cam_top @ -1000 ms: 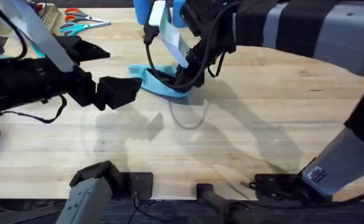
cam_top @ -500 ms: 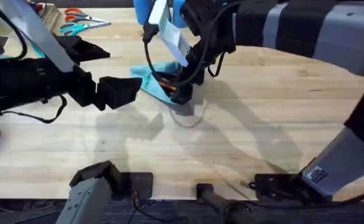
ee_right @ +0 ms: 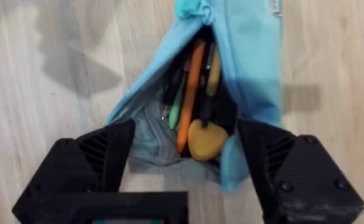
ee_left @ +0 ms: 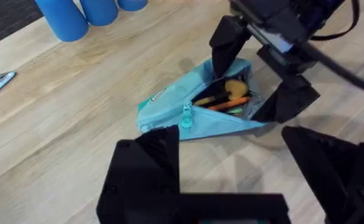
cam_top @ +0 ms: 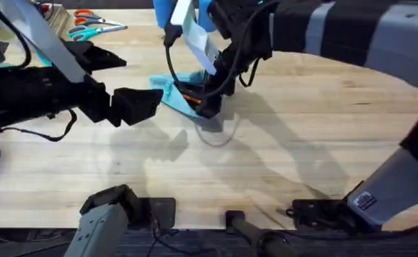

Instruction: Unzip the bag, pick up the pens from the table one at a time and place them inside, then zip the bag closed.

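Pouch mouth now exposed, orange pen visible inside.
Right claw (cam_top: 207, 107) is just above the light blue pouch (ee_left: 197, 112), released, straddling its mouth; orange pen (ee_right: 189, 99) lies inside; left claw (ee_left: 231, 180) released, near; zipping remains.

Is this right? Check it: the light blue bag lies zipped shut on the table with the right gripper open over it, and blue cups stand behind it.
Not quite. The bag is unzipped, not zipped shut: the right wrist view shows its mouth gaping, with an orange pen inside. The rest holds: it lies on the table, the right gripper is open over it, and blue cups stand behind.
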Available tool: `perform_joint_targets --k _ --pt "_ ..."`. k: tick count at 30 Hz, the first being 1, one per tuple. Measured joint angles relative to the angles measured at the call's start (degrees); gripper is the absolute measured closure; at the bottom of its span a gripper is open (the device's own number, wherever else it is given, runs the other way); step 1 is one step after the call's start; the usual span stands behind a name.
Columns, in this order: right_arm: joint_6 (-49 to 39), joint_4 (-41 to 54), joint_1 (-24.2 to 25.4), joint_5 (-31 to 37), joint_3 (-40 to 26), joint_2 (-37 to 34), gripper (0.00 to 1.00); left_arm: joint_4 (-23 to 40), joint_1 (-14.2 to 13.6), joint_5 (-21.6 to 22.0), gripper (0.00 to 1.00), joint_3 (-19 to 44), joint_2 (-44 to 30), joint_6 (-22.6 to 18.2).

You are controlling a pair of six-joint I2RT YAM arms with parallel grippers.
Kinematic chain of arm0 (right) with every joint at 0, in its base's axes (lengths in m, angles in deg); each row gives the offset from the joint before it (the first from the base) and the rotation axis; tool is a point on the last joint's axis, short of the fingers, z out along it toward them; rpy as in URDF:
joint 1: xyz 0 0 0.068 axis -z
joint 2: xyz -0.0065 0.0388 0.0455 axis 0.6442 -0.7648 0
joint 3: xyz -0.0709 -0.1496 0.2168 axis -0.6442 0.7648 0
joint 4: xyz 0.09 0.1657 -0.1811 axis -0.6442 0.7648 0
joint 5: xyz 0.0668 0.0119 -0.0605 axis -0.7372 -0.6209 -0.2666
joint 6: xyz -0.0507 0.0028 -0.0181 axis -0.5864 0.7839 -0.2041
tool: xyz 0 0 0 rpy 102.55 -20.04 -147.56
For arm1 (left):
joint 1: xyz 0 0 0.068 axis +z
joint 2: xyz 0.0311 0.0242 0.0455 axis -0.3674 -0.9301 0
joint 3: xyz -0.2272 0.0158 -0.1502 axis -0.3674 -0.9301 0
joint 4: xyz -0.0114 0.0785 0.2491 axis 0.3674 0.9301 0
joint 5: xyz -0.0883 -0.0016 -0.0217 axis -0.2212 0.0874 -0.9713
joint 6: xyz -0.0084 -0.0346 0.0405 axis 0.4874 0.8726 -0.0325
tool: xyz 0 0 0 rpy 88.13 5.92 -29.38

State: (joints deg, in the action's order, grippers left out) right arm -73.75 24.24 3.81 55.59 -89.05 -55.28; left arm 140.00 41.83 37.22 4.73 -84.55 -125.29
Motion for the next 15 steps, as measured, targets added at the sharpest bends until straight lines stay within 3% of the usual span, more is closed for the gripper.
perform_joint_targets --k 15 --pt "9.0 -1.4 1.3 -0.1 0.0 10.9 0.003 0.0 0.0 0.0 0.008 0.0 0.0 0.0"
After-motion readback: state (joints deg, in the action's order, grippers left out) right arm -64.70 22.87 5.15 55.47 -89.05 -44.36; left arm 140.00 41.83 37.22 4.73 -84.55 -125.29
